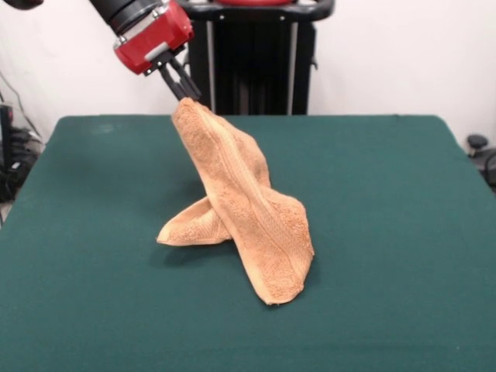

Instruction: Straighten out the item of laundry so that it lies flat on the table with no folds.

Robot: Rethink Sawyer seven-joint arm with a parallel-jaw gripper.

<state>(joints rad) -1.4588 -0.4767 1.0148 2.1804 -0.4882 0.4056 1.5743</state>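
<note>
The tool (187, 94) is clamped on the top corner of the towel (244, 209), its two dark fingers pinched together around the cloth, holding that corner well above the surface (387, 232). From the tool the towel hangs down and away in a long twisted drape; its lower end rests on the green surface below and to one side of the tool, and a second flap lies folded out beneath the drape on the other side.

As a judgement, the task is only partly along. The towel is lifted and stretched out lengthwise, which is a fair start for laying it out, but nothing lies flat yet: the cloth is doubled along its length, the lower end is curled over, and the side flap is tucked under. It has yet to be lowered and spread so that every fold opens.

Much is hard to read. The far face of the drape is hidden, so how many layers are bunched in the tool cannot be told. The arm is cut off at the upper edge. Whether the lower end is folded under itself is unclear.
</note>
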